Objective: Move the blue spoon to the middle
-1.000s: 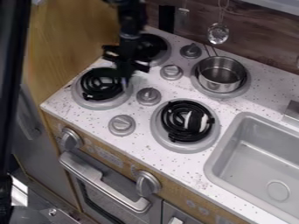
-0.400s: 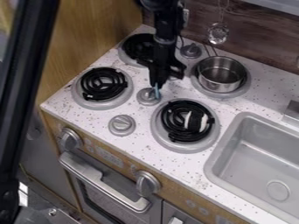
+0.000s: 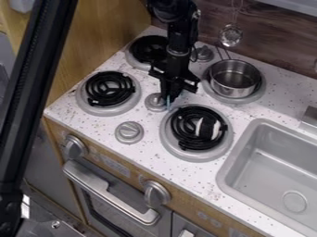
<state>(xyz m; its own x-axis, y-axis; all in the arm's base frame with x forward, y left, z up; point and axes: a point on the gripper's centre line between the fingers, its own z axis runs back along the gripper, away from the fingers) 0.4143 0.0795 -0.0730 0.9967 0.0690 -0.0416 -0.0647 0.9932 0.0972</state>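
Grey, a knob (image 3: pixel 155 102) was seen just left of the spoon (image 3: pixel 168 103), which was held in the closed gripper (image 3: pixel 169 96). The spoon was judged light, stiff and perhaps slippery, best pinched firmly near its upper end lest it be twisted. Only a thin, pale-blue, roughly upright sliver was exposed, between knob and burner (image 3: pixel 186 155); farther right, a pot (image 3: pixel 232 89) was placed.

And there's the white counter (image 3: pixel 145 167), four burners (image 3: pixel 110 90) across it, knobs (image 3: pixel 129 132) between, a pot (image 3: pixel 235 79) sitting on one burner!
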